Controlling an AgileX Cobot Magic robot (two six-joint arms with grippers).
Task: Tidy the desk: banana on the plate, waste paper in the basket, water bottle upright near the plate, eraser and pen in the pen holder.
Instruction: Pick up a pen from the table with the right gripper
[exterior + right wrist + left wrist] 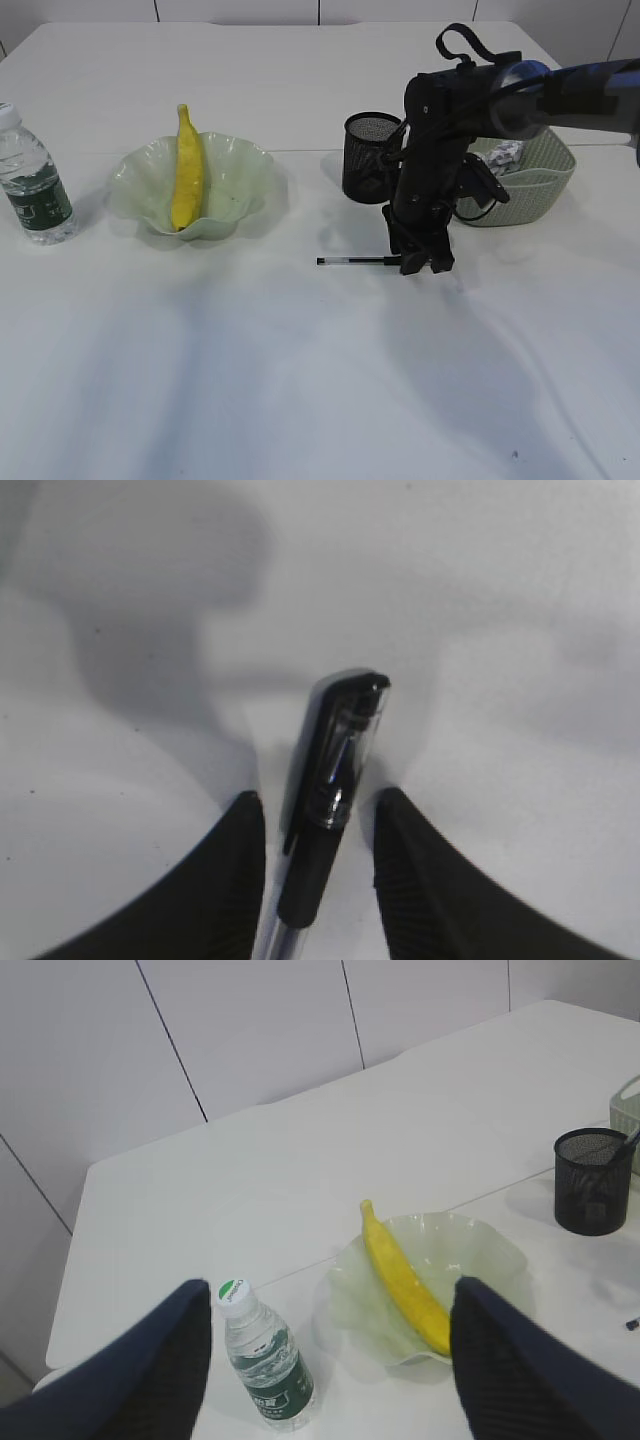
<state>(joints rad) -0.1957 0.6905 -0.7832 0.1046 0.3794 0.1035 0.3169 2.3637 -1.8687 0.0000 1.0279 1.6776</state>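
So the right gripper [425, 262] was parked low over the bench [300, 380], and the pen [330, 800] was seen lying between its jaws, which stood partly apart, a sliver of gap visible on each side of the barrel. No clamp was made yet, as far as could be told. The capped end stuck out beyond the jaw tips, and the rest of the pen trailed off to the left of them in the exterior view.

The pen holder [370, 158] was placed just behind the jaws, and the basket [535, 180] further off to their right, with the waste paper [505, 153] already in it. The banana [187, 170] was laid in the plate [235, 190], well off to the left, the water bottle [33, 180] upright beyond that. The eraser couldn't be spotted anywhere.

The left gripper [330, 1360] was held wide apart, nothing in it.

Risk-wise: the pen would be gripped near one end, so it could be swung down or twisted once lifted, and the holder's rim might get clipped. A thin round barrel could also be rolled or squirted out if the jaws were closed off-centre.
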